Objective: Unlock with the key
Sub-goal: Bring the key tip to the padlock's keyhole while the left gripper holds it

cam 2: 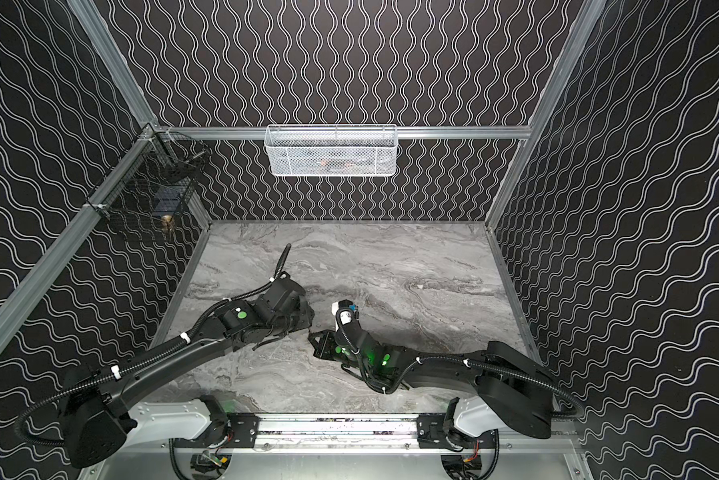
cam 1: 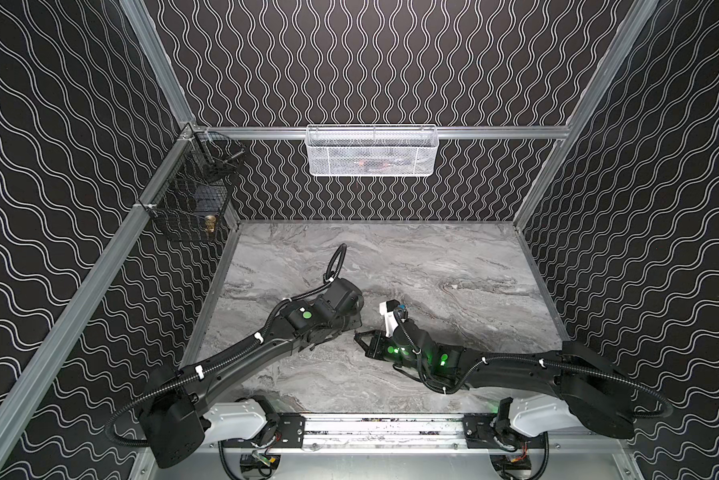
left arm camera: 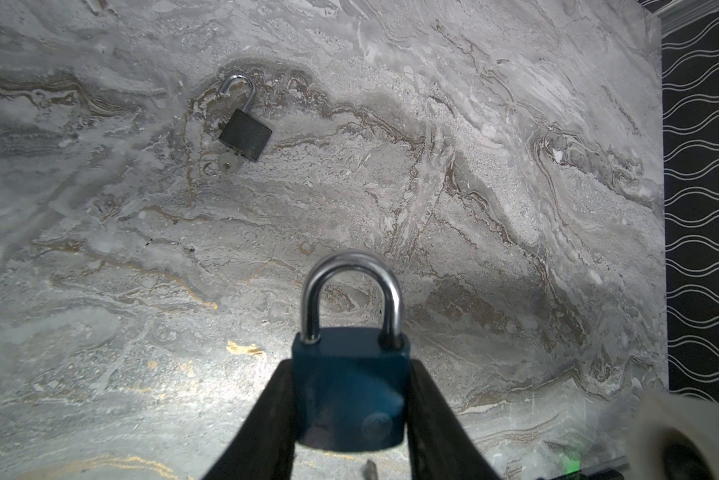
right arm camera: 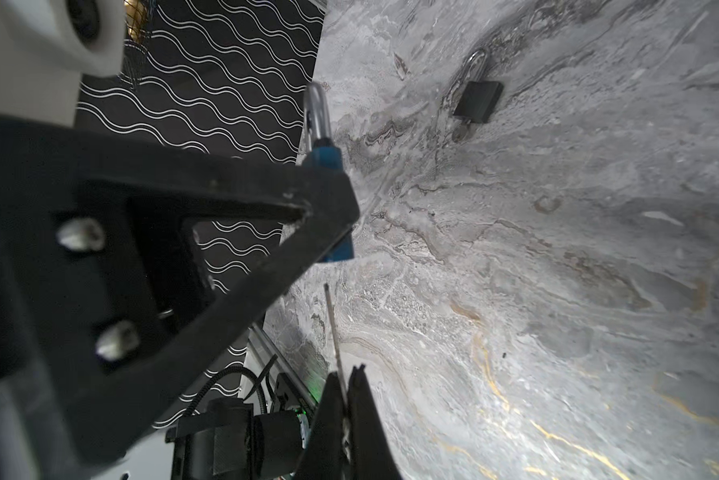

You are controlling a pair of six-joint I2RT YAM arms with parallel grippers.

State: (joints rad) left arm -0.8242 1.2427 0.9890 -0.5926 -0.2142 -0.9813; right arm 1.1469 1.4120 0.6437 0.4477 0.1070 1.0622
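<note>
Left gripper (left arm camera: 349, 399) clamps the blue padlock (left arm camera: 351, 361) (shackle shut) mid-table; right gripper (right arm camera: 347, 374), just to its right, pinches the key (right arm camera: 333, 328), tip just short of that padlock. A black padlock (left arm camera: 245, 134) lies open on the table (left arm camera: 474, 208)

Both top views: mounted high at the near edge, tilted down toward the back wall (cam 1: 370, 83). They take in the whole tabletop (cam 1: 432, 257) and both arms, from far off.

Left wrist camera: just behind the left tool (left arm camera: 349, 368), looking along it and down at the tabletop. Blue padlock (left arm camera: 349, 395) very close, grey padlock (left arm camera: 245, 134) farther out.

Right wrist camera: behind the right tool (right arm camera: 346, 374), with the key (right arm camera: 332, 328) seen edge-on. It faces the left tool from the side, close.

Both wrist views share both padlocks.
</note>
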